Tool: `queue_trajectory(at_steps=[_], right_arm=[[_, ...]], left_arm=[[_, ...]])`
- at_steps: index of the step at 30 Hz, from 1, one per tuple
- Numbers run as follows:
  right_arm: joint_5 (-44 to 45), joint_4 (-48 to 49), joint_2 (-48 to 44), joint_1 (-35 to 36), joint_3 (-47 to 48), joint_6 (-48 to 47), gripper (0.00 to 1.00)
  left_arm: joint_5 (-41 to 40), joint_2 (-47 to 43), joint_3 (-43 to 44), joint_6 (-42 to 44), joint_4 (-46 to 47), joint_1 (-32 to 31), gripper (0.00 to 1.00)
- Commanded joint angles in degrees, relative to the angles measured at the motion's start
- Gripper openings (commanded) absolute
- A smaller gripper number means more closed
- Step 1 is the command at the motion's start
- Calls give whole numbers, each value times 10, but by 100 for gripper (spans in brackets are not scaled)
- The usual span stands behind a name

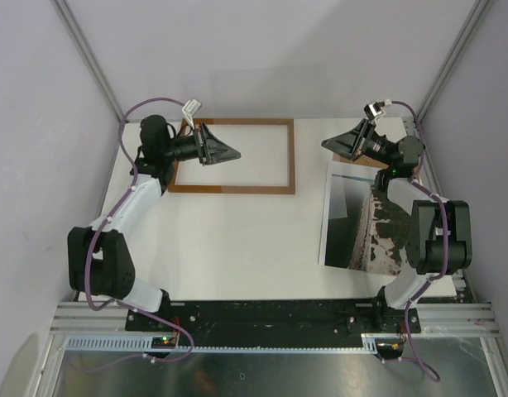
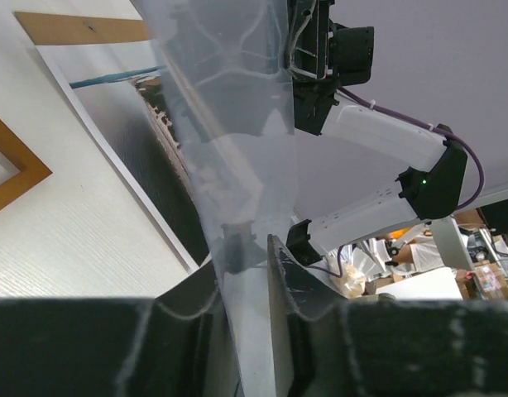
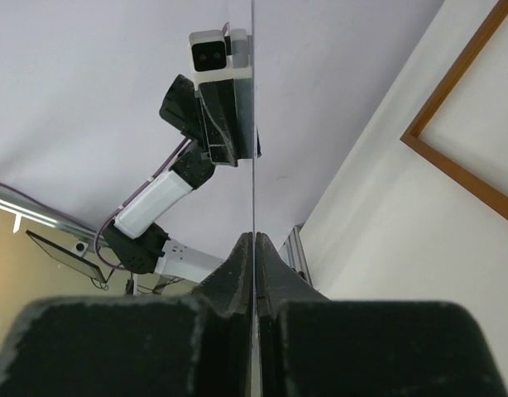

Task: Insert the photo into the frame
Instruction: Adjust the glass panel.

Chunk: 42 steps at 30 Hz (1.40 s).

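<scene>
While the clear sheet [image 2: 229, 124] is held roughly level between the two arms, photo [image 1: 349, 215]: flat on the table [image 1: 237, 248] at 4 o'clock in the overhead view, partly under the right arm, touched by neither gripper.
frame [image 1: 290, 157]: flat at 11 o'clock, well apart from the photo, with bare table showing through its opening.
long axes: the photo runs 12 to 6 and the frame 9 to 3 — a quarter turn looks necessary.
right gripper [image 1: 330, 143]: jaws pressed together on the sheet's edge; the photo lies just at its 6 o'clock.
left gripper [image 1: 233, 151]: over the frame's middle; the sheet passes between its fingers [image 2: 283, 265], but I cannot tell whether they pinch it.
nearer arm: the right for the photo, the left for the frame — my reading.
</scene>
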Motion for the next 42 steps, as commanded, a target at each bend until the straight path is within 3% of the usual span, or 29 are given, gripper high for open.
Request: queue_trajectory(at_steps=[1, 2, 4, 8, 10, 13, 21, 31, 38, 42], right_arm=[[-6, 66, 1, 6, 21, 25, 0], [-8, 71, 1, 7, 21, 28, 0], [-9, 80, 2, 10, 22, 33, 1], [-10, 95, 5, 12, 27, 44, 31], [-13, 99, 8, 31, 36, 48, 39], [-17, 100, 8, 42, 47, 48, 45], [-45, 106, 2, 44, 55, 48, 45], [-79, 199, -9, 34, 46, 115, 41], [-89, 189, -36, 35, 27, 102, 38], [-93, 129, -64, 33, 16, 49, 35]], left_arm=[[11, -31, -1, -5, 18, 1, 17], [11, -32, -1, -6, 18, 1, 9], [12, -35, -1, -7, 18, 1, 2], [14, -42, -1, -4, 18, 0, 0], [16, -44, -1, -3, 18, 0, 0], [18, -45, -1, -1, 17, 0, 0], [31, -38, 6, 8, 16, 1, 0], [56, -24, 25, 25, 13, -4, 0], [58, -26, 23, 34, 5, -8, 0], [58, -28, 23, 36, 1, -10, 0]])
